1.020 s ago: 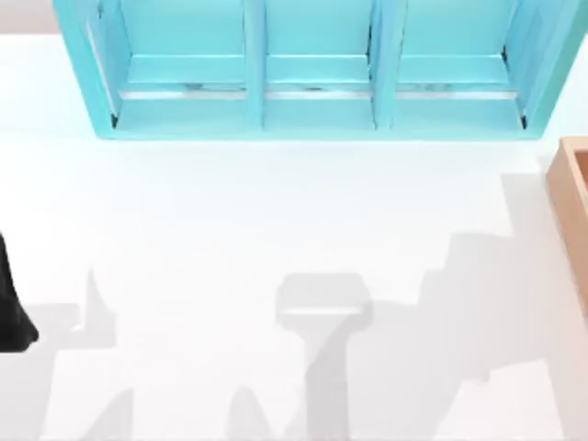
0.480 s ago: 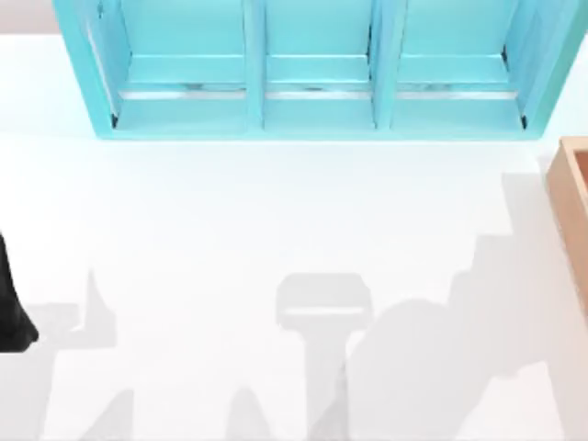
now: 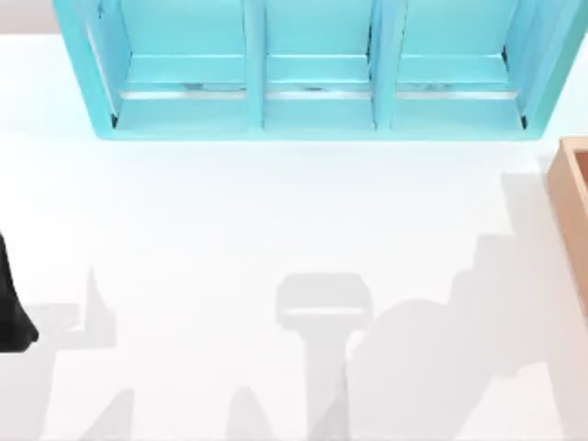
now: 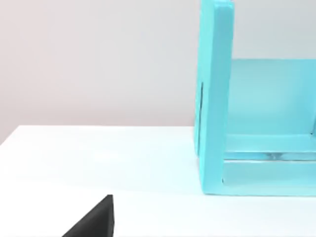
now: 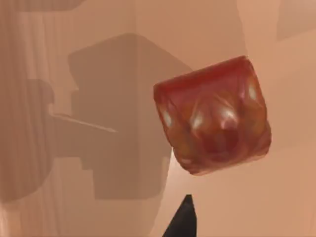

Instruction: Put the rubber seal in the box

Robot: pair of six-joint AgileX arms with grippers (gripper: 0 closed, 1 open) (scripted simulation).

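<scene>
Now rubber seal (image 5: 213, 116) beyond right fingertip (image 5: 183, 217).

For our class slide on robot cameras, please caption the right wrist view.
Glossy red-brown seal seen against the tan inside of the box, a dark claw tip just below it.

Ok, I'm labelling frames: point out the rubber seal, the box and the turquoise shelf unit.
rubber seal (image 5: 212, 116): right wrist view, middle of its glossy face.
box (image 3: 571, 197): top view, tan wall at the table's right edge.
turquoise shelf unit (image 3: 317, 118): top view, front ledge.
</scene>
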